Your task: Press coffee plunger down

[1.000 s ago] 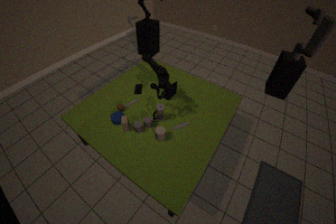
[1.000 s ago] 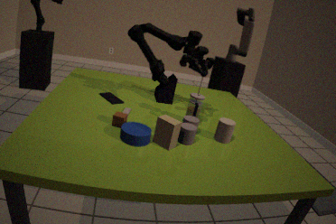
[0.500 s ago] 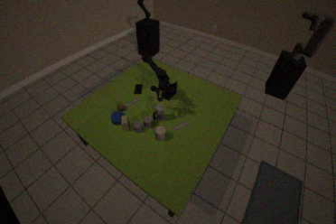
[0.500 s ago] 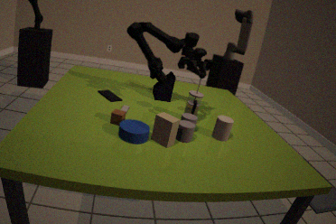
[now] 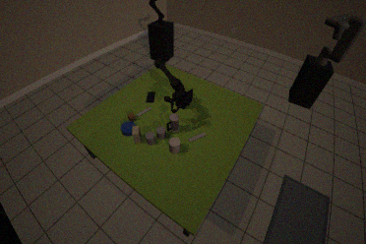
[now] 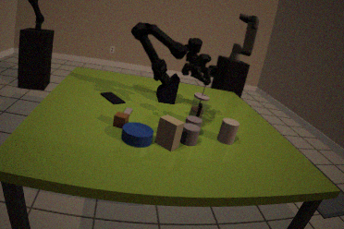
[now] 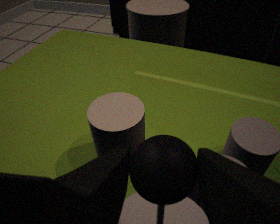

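The coffee press [image 5: 174,122] stands upright on the green table, with its dark handle [image 5: 169,126] [image 6: 200,109] at its side. Its pale lid [image 6: 202,96] [image 7: 133,214] lies below the gripper, and a length of thin plunger rod [image 6: 204,90] [image 7: 161,212] shows above it. My gripper [image 7: 163,155] is shut on the round black plunger knob [image 7: 163,172], one finger on each side. In the top and exterior views the fingers hide the knob, above the press.
A pale cylinder [image 5: 175,146] [image 6: 228,131] [image 7: 116,112] and two greyish cylinders [image 6: 190,135] [image 6: 194,120] stand near the press. A tan box [image 5: 137,135] [image 6: 168,133], blue disc [image 5: 128,128] [image 6: 137,135], brown block [image 6: 121,120] and black flat object [image 5: 151,96] [image 6: 112,98] are farther off.
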`<state>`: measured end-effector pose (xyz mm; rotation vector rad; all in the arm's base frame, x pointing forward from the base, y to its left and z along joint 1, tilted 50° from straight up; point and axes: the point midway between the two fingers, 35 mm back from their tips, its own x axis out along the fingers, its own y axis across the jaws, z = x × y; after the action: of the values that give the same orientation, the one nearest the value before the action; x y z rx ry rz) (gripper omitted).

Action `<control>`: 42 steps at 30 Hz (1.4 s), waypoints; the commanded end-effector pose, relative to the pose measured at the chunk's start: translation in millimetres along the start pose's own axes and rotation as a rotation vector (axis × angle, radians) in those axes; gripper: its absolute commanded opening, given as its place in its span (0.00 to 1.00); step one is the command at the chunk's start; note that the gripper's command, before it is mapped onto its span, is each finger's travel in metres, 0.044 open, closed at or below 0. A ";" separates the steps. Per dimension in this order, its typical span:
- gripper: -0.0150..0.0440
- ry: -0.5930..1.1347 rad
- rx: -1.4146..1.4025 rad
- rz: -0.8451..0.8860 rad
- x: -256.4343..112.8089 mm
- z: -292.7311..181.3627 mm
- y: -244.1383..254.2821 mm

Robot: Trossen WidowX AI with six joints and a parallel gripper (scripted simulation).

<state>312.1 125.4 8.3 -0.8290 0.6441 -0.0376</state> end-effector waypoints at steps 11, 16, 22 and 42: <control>0.47 0.051 -0.037 0.000 20.1 -37.6 -1.7; 0.47 0.051 -0.037 -0.001 24.0 -36.2 -1.9; 0.47 0.050 -0.036 -0.002 26.2 -34.2 -1.1; 0.47 0.050 -0.036 -0.002 27.3 -32.0 1.2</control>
<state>317.1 100.4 -20.0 -0.8523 0.6786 -0.0425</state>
